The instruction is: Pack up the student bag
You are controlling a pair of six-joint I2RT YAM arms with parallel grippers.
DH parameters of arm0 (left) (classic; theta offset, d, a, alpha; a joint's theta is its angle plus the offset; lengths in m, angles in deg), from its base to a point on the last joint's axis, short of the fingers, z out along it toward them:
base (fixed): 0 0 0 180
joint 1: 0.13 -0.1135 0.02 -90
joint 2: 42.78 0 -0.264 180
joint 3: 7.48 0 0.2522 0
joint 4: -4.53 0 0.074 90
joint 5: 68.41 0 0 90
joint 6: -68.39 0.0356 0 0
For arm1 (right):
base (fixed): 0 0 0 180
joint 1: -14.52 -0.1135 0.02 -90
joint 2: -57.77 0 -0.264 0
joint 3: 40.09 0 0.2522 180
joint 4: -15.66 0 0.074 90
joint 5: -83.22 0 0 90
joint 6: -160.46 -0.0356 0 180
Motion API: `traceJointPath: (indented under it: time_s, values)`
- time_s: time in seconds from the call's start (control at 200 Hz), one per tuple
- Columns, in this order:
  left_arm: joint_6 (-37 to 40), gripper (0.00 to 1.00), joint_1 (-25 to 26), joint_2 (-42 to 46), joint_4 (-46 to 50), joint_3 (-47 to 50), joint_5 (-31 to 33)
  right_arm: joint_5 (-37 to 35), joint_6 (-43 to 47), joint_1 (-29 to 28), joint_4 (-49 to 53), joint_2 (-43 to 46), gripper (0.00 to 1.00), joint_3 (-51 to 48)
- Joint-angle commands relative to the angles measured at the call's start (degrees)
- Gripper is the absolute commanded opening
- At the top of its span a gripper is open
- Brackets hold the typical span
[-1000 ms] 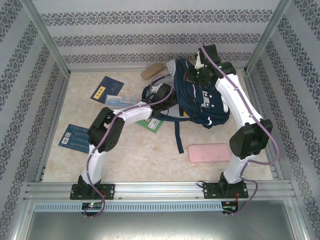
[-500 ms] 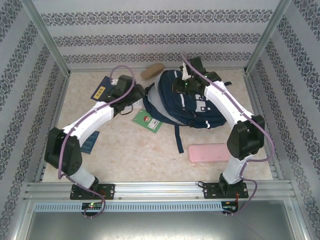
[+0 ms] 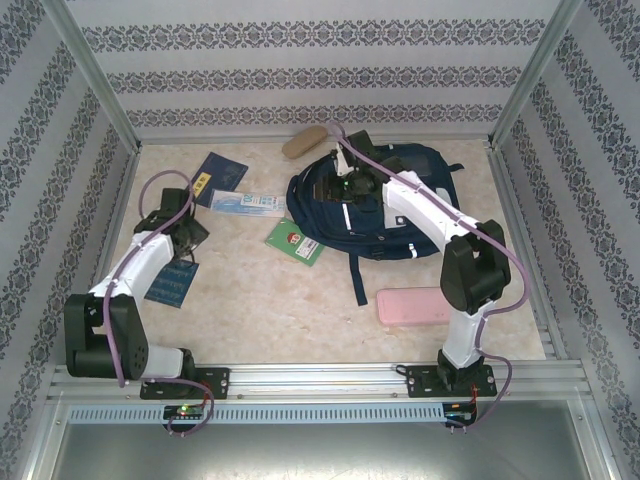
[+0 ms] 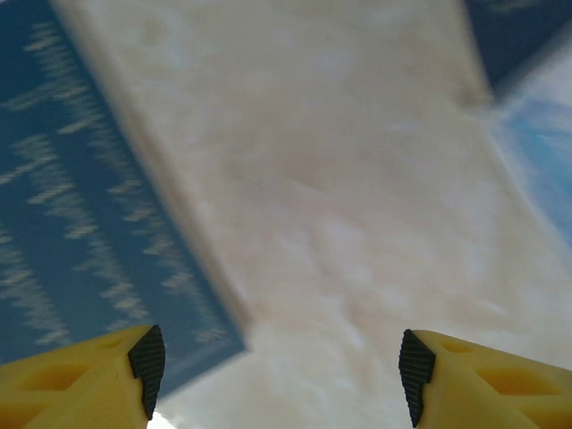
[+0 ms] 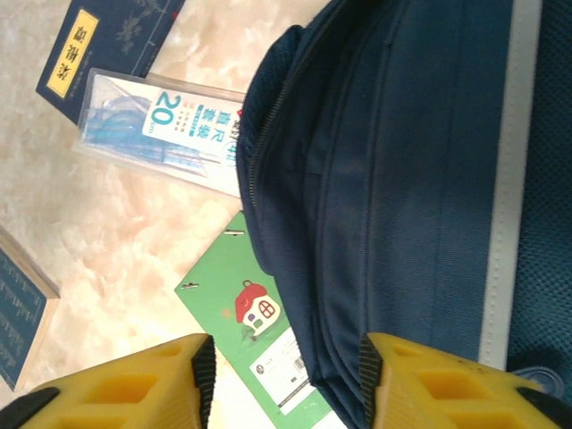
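Left fingers (image 4: 80,380) spread empty above the pale marbled bench (image 4: 340,179) beside a blue book (image 4: 71,206), while right fingers (image 5: 429,375) gape, released, over the navy-blue fabric backpack (image 5: 402,179).

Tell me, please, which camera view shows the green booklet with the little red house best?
The right wrist view: the green booklet is close enough to make out its red house and white label, though the student bag overlaps one edge. The top external view shows the booklet small, a green patch at the bag's edge.
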Motion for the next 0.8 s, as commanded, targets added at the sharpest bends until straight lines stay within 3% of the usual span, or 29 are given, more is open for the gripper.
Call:
traceJointPath:
  time_s: [0.0,0.025,0.085,0.105,0.125,0.305,0.495,0.679,0.794]
  values:
    - [-0.20,0.71,-4.82,-0.30,2.31,2.00,0.40,-0.39,-0.72,-0.80,-1.49,0.72,0.67,1.41]
    - [-0.41,0.71,-5.97,-0.77,1.92,2.49,0.26,-0.32,-0.91,-0.83,-1.84,0.96,0.74,1.25]
    - [-0.32,0.71,-8.31,-2.12,0.15,3.54,-1.79,0.37,-0.94,-1.04,-2.22,1.35,0.78,1.32]
    - [-0.47,0.71,-8.97,-2.53,-0.23,3.79,-2.34,0.46,-0.93,-1.15,-2.19,1.43,0.95,1.35]
    - [-0.72,0.71,-9.39,-3.07,-0.50,3.93,-2.56,0.33,-0.98,-1.25,-2.14,1.57,0.98,1.48]
    - [-1.98,0.71,-10.09,-8.37,-2.30,4.69,-4.03,-0.14,-0.82,-1.79,-2.21,2.73,0.98,1.21]
    - [-2.63,0.68,-8.65,-13.39,-8.80,6.51,-12.26,0.60,-0.53,-1.92,-1.86,2.59,0.98,1.23]
    - [-3.81,0.67,-1.70,-14.42,-13.11,6.18,-16.62,0.77,-0.84,-1.96,-2.26,2.07,0.98,1.07]
    - [-5.06,0.67,5.50,-14.81,-14.22,4.43,-16.12,0.96,-0.92,-2.14,-2.19,1.46,0.98,1.82]
